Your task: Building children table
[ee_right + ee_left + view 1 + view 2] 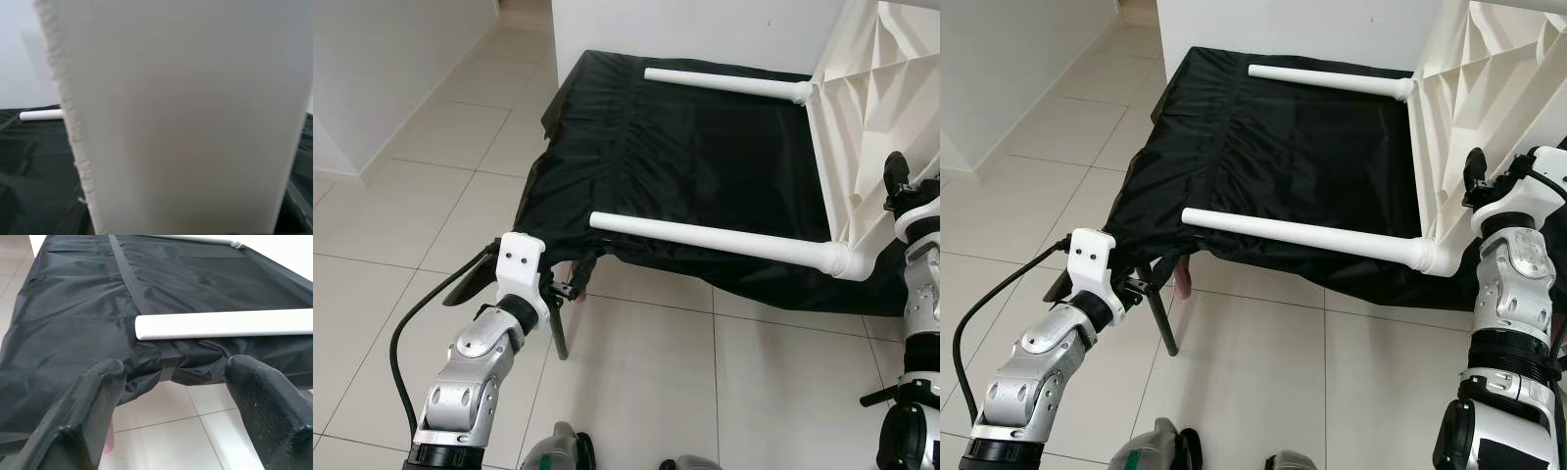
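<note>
White plastic tabletop [876, 108] stands on its edge just beside my right gripper [1476, 174], its ribbed underside turned toward my left side. Much of it runs out past the frame, so I cannot see its far corners. My right wrist camera is pressed so close that the panel's surface [186, 122] is a blurred pale slab, and I cannot tell whether my right fingers are spread or closed on it.

I count two legs, both fitted into corner sockets and reaching sideways over the black cloth [685, 147]. The near leg [715, 240] ends just ahead of my left gripper [181, 396]; the far leg [724, 83] lies well beyond it. From my left wrist, the far leg is only a sliver at the cloth's far edge.

My left fingers [93, 401] are spread wide, holding nothing, hovering below the near leg's free end [146, 327] and short of the cloth's drooping hem. Something small and pink [1183, 277] shows beneath that hem, mostly hidden; I cannot make out what it is. The cloth covers most of whatever supports it, but a dark support leg shows below, above the pale floor tiles [646, 382].
</note>
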